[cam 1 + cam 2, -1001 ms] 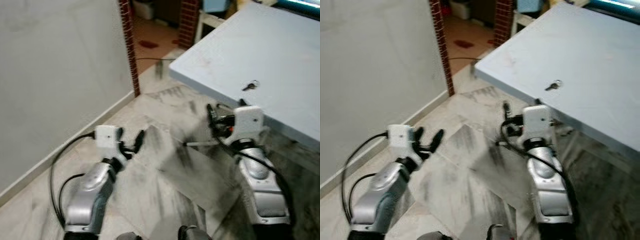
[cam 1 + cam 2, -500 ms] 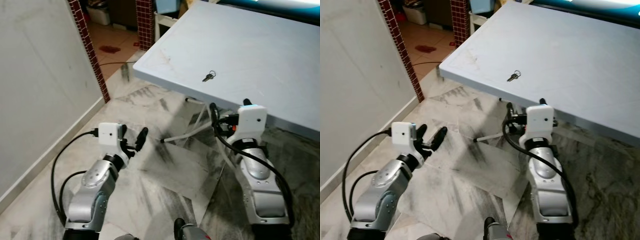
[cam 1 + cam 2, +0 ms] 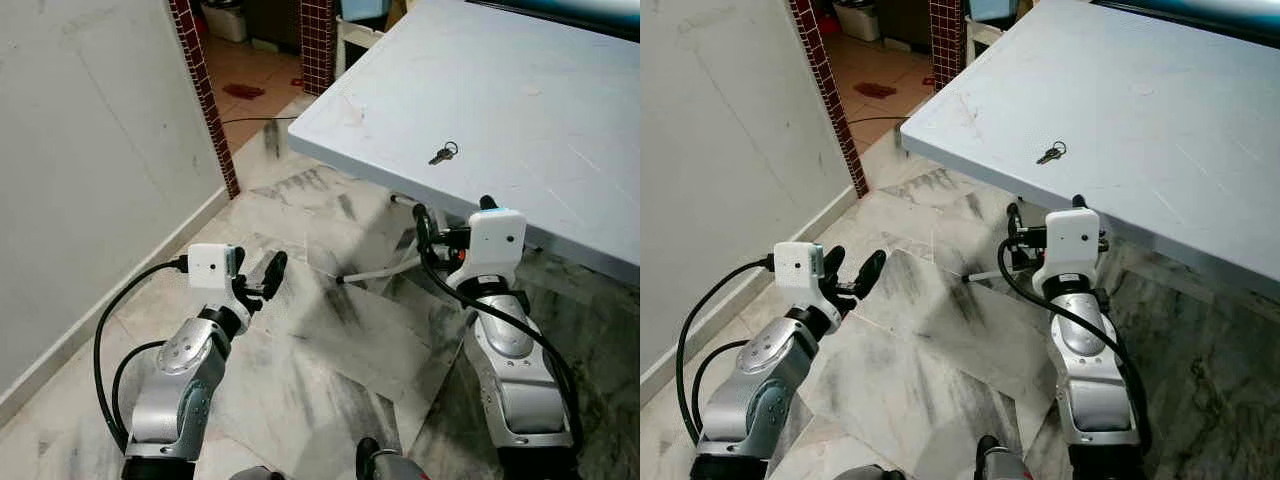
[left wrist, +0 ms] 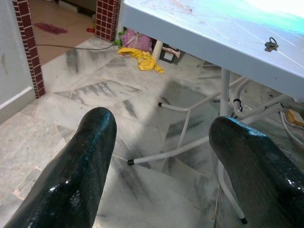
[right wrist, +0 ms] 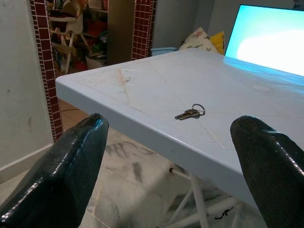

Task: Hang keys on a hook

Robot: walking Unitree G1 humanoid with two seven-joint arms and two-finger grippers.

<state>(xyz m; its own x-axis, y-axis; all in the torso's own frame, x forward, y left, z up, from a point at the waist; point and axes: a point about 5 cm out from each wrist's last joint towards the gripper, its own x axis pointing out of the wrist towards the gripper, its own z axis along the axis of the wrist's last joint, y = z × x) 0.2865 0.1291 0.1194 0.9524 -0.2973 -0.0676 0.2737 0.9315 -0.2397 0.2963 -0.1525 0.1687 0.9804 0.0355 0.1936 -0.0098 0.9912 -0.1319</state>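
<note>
At about eight o'clock, over the marble floor (image 3: 330,340), my left gripper (image 3: 262,277) hangs with fingers spread wide and nothing between them, idle for now. Toward one o'clock the keys (image 3: 443,153) lie flat near the table (image 3: 560,90) edge, and my right gripper (image 5: 173,156), fingers wide, sits just off that edge, lined up, I judge, to reach them.

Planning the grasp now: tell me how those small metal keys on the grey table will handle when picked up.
The small metal keys on a ring lie flat on the smooth pale grey table, so they will probably slide if nudged. Loosely joined by the ring, they will likely dangle. They look light.
</note>
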